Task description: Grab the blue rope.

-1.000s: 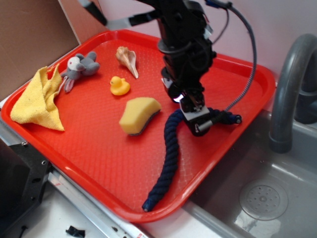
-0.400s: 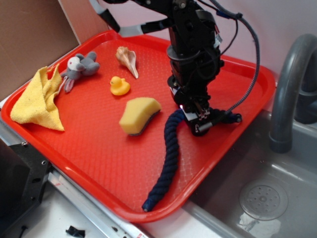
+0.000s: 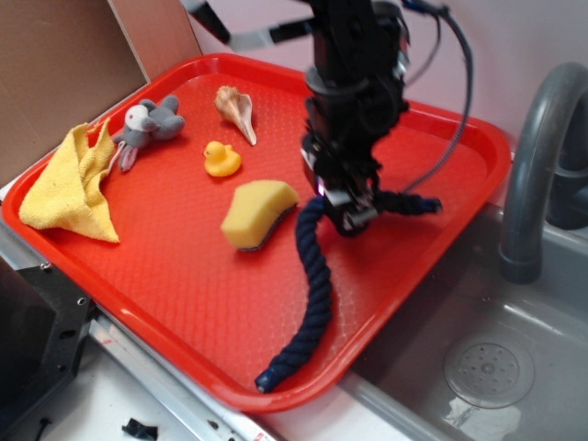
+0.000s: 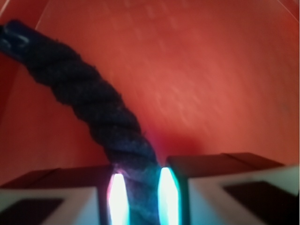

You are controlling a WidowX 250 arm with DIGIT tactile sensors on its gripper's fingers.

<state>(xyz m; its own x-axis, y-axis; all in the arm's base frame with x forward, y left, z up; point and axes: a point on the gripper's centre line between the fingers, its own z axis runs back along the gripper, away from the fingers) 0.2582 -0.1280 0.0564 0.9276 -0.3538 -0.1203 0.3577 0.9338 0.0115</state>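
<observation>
Blue rope (image 3: 312, 285): you find it on the red tray (image 3: 165, 266), right of centre in the exterior frame. Its long axis runs from a blunt end near the tray's lower rim up to a bend under the arm, then turns right toward the tray's right rim.

Gripper (image 3: 347, 213): it stands directly over that bend. In the wrist view the blue rope (image 4: 93, 117) passes between the jaws at bottom centre and runs off to the upper left. The jaws pinch it, both pads touching the strand. Judged seated; a lift looks next.

Yellow sponge (image 3: 258, 213): just left of the rope. Rubber duck (image 3: 220, 160), seashell (image 3: 236, 110), plush toy (image 3: 147, 124), yellow cloth (image 3: 73, 184): upper left. Sink (image 3: 487, 367): lower right.
</observation>
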